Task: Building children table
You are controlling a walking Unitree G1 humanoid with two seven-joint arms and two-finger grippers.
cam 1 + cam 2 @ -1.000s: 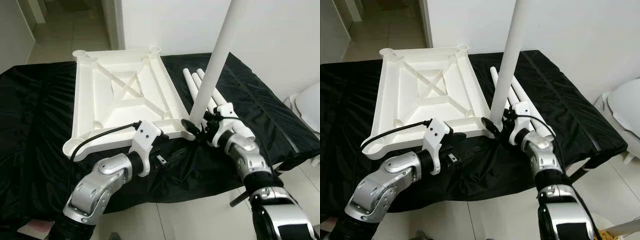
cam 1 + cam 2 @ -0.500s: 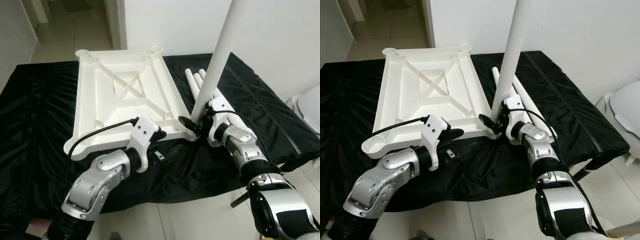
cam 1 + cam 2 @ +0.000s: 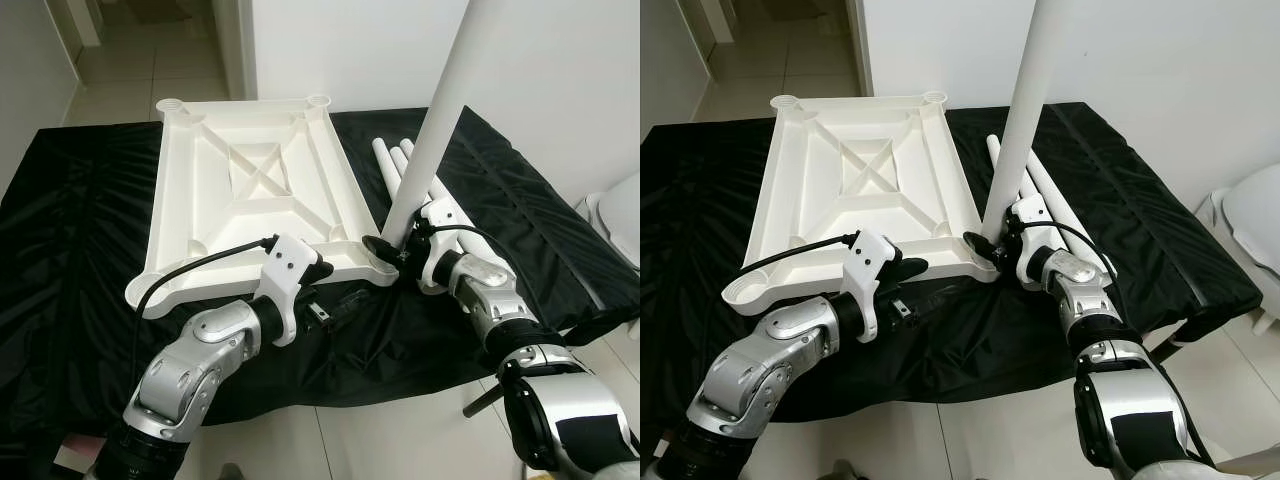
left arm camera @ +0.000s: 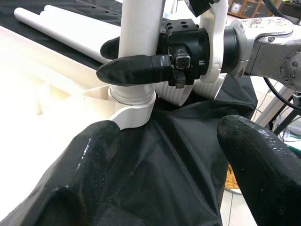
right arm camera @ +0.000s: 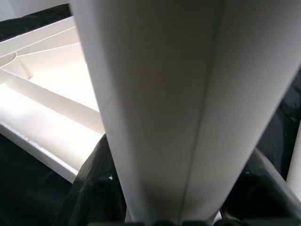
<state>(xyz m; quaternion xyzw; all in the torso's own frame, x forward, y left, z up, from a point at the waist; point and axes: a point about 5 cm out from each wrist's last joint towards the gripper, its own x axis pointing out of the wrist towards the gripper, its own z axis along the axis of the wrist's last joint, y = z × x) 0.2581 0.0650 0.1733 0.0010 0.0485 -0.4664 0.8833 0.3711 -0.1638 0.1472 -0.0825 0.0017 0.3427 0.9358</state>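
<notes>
The white table top (image 3: 250, 200) lies upside down on the black cloth (image 3: 60, 230). A white leg (image 3: 430, 130) stands nearly upright in the near right corner socket (image 4: 131, 101). My right gripper (image 3: 385, 248) is shut on the leg just above the socket, and its black fingers (image 4: 134, 68) wrap the tube. The leg (image 5: 178, 94) looms close in the right wrist view, with the table top (image 5: 42, 94) behind it. My left gripper (image 3: 345, 300) is open and low over the cloth, just before the table top's front edge and left of the socket. It holds nothing.
Spare white legs (image 3: 400, 165) lie side by side on the cloth behind the right gripper. A white fixture (image 3: 620, 215) stands at the far right beside the table. A white wall rises behind, and a tiled doorway (image 3: 130, 60) opens at the back left.
The view has shifted slightly. My left gripper has stayed about where it was. The right gripper still holds the leg at the corner.
</notes>
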